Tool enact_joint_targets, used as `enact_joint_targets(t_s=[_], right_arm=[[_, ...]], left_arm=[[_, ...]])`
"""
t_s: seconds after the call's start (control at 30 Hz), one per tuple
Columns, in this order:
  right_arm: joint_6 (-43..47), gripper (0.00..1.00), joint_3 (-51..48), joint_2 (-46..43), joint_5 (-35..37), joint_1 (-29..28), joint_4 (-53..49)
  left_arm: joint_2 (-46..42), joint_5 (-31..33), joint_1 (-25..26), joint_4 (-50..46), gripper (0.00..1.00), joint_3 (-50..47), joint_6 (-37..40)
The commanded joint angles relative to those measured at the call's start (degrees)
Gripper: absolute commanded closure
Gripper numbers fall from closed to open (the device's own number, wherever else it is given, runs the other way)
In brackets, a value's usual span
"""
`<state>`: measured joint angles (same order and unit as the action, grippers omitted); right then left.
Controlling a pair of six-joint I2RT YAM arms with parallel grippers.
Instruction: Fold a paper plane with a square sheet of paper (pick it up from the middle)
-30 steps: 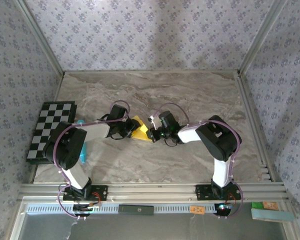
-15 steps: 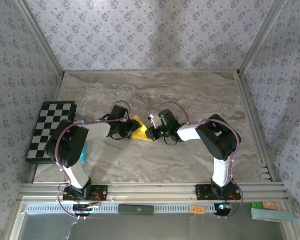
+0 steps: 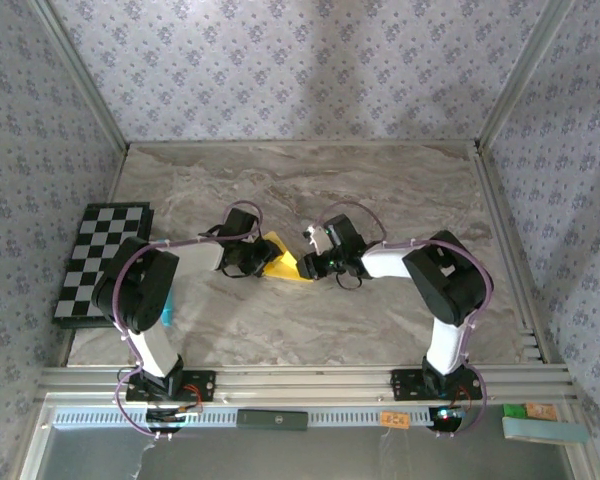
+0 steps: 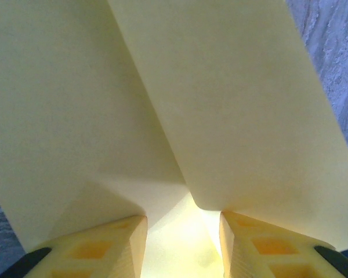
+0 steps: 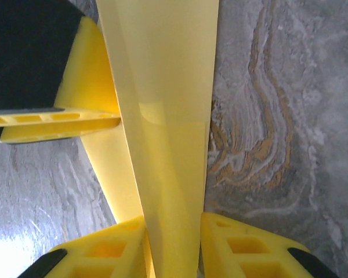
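Observation:
The yellow sheet of paper, creased into a small pointed shape, lies at the table's middle between both grippers. My left gripper is at its left end. In the left wrist view two pale flaps of the paper meet in a valley, and my left gripper stands open with paper in the gap. My right gripper is at the paper's right end. In the right wrist view a long folded strip of the paper runs between the fingers of my right gripper, which stand apart beside it. One left finger lies against the strip.
A black-and-white checkered board lies at the table's left edge. A small blue object sits next to the left arm. Patterned walls close in the left, back and right sides. Bare marble table stretches behind the grippers.
My right gripper's jaws have parted from a shut grip on the paper, and the right arm has shifted slightly to the right. The left gripper and the paper stay in place.

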<state>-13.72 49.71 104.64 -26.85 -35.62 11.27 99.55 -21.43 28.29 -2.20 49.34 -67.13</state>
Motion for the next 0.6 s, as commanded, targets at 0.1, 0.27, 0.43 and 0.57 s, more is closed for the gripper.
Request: enact_joint_targets(t_s=[0.1, 0.27, 0.43, 0.57], right_arm=[[2.6, 0.72, 0.7, -2.5, -1.0, -0.2, -4.6], [2.8, 0.72, 1.8, -2.9, -1.3, -0.6, -4.7], [2.8, 0.72, 2.2, -3.5, 0.5, -1.1, -4.6], [3.3, 0.72, 3.1, -3.7, 2.5, -1.8, -5.1]], left_arm=[[2.9, 2.4, 0.2, -5.7, 0.61, -0.4, 0.1], [2.8, 2.3, 0.1, -6.0, 0.62, -0.3, 0.2], [2.8, 2.2, 0.3, -6.0, 0.64, -0.3, 0.3], [2.8, 2.1, 0.3, -6.0, 0.64, -0.2, 0.4]])
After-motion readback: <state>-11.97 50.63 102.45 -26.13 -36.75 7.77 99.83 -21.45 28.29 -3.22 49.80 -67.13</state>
